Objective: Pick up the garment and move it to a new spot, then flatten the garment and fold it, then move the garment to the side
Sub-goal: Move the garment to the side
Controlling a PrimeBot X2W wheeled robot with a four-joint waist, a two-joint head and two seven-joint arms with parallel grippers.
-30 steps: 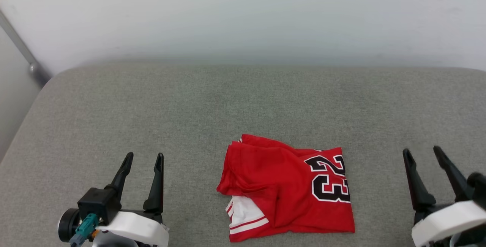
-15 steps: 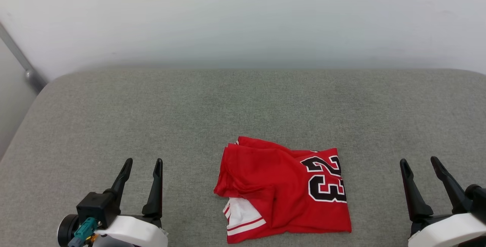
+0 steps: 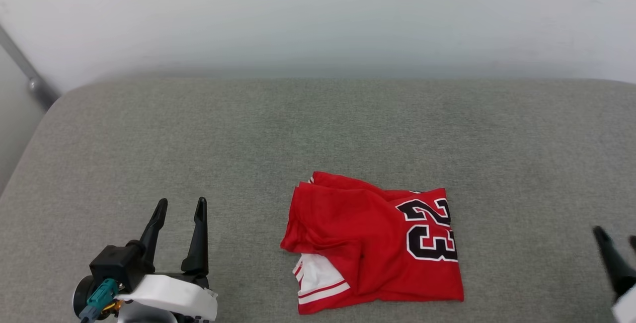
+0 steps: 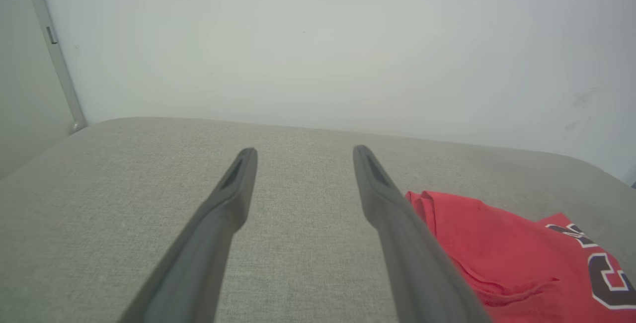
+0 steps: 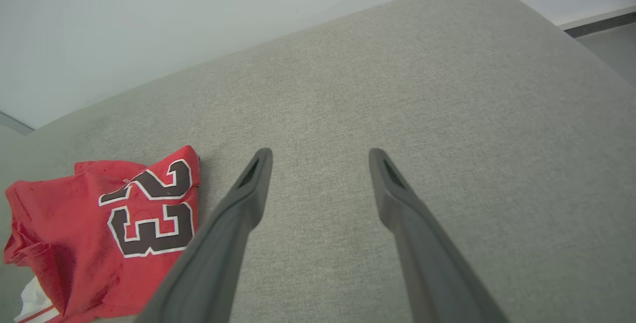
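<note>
Garment (image 3: 372, 243) between left tool (image 3: 182, 201), right tool (image 5: 320, 152), untouched

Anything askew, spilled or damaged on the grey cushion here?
Only the garment: its fold is untidy. The left edge is bunched, and a white sleeve pokes out at the near left corner. No spill or damage shows on the cushion.
</note>
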